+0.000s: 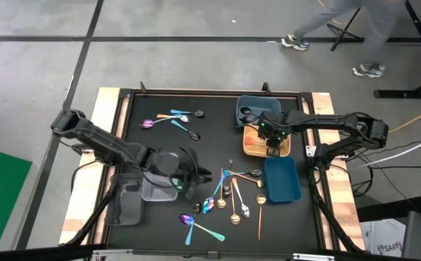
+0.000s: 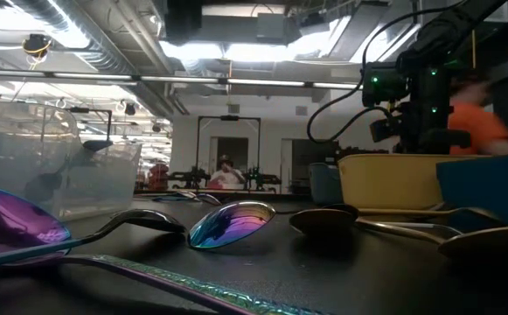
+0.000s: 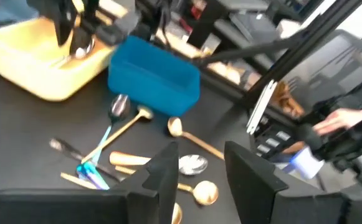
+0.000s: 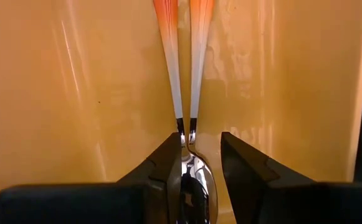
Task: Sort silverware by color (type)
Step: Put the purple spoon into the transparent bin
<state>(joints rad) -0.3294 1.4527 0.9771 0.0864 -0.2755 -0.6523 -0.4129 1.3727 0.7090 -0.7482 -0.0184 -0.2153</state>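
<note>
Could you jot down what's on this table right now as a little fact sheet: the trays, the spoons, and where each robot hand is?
Surface: black table top
Trays: yellow rectangular plastic tray; bright blue rectangular tray; dark blue tray; clear tray; grey tray
Loose spoons: mixed-colour cluster near the bright blue tray; smaller group at the far side
Right hand: open, over the yellow tray, above a silver spoon with orange handle
Left hand: open, beside the clear tray, holding nothing

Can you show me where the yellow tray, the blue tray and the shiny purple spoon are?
yellow tray (image 1: 249, 147): high view, on its left rim.
blue tray (image 1: 282, 181): high view, on its bare floor.
purple spoon (image 2: 13, 220): low view, on its bowl, closest to the camera.
</note>
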